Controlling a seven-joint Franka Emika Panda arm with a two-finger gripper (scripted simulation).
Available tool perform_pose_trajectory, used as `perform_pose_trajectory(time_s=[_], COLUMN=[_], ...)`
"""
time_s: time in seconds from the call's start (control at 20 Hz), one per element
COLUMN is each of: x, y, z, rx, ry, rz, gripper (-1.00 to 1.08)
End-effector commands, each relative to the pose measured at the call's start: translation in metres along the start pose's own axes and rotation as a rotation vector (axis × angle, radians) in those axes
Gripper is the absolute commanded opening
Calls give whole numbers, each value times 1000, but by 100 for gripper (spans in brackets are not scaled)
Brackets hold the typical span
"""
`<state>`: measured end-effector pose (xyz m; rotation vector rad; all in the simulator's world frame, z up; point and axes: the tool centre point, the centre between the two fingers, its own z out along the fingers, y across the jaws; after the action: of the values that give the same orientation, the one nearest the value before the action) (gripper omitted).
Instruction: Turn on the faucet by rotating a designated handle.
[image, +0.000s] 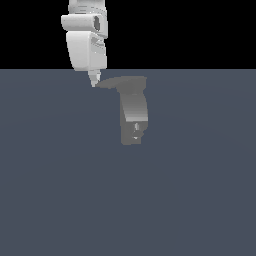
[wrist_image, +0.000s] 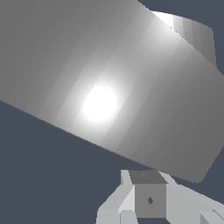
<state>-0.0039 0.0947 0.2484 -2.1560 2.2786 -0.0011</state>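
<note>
Exterior view shows a flat slate-blue worktop (image: 65, 190) under a black backdrop. On it stands the grey metallic curved upright faucet (image: 134, 115), near the middle. Its thin flat grey handle (image: 111, 83) runs level from the faucet's top, tapering toward the exterior view's left. The white robot gripper (image: 94, 80) hangs at that tip; whether the jaws are open or closed I cannot tell.

the faucet (image: 134, 112) looked like smooth grey metal with a soft sheen, its handle (image: 107, 84) likewise. the gripper (image: 94, 81) looked like glossy white plastic. the floor (image: 60, 190) was matt slate-blue.
</note>
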Motion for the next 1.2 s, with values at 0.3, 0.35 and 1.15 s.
perform_pose_trajectory(time_s=[0.3,0.35,1.15], x=[23,25,69], y=[21,24,44], z=[0,0,0], rx=[-3,-3,-3], ry=[3,3,2], rz=[9,9,2], gripper=[-100,-100,-100])
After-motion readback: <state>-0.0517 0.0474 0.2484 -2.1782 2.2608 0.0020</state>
